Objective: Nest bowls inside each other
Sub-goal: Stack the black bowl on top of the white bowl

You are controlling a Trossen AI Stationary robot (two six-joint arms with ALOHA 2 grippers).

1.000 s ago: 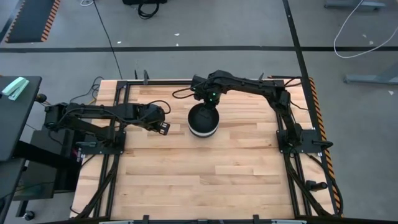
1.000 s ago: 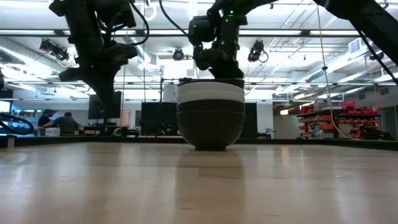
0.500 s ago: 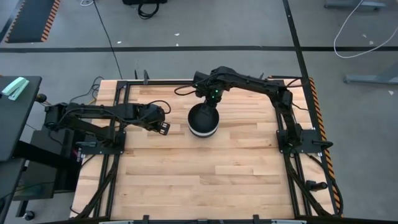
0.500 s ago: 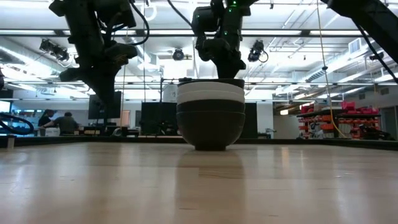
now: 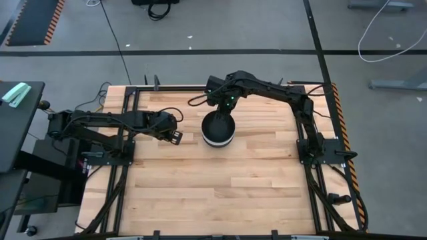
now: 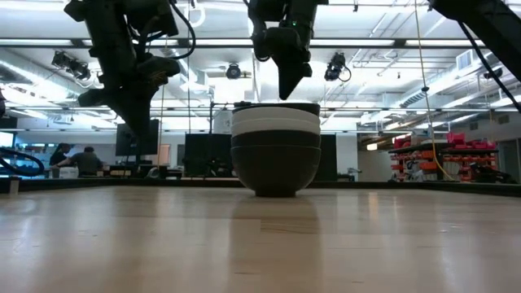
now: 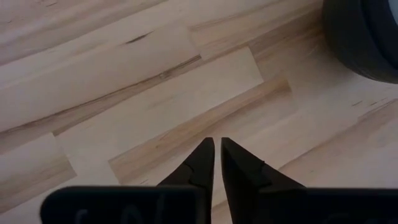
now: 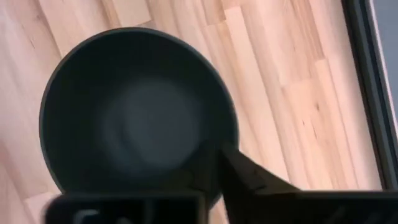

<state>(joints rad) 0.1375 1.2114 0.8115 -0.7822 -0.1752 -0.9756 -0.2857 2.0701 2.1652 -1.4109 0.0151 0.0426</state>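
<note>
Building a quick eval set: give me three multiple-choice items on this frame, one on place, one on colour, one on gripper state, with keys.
1. Where does the stack of bowls stand?
A. near the middle of the table, between the two arms
B. at the table's front edge
C. on the floor

2. What colour is the inside of the topmost bowl?
A. white
B. black
C. red

3. How is the left gripper?
A. shut on a bowl
B. wide open
C. shut and empty, over bare wood

Key: 1 A, the high view shows the stack mid-table between the arms. 2 B, the right wrist view looks down into a dark bowl. 3 C, the left wrist view shows its fingertips nearly touching with nothing between them. The right gripper hangs just above the stack.
</note>
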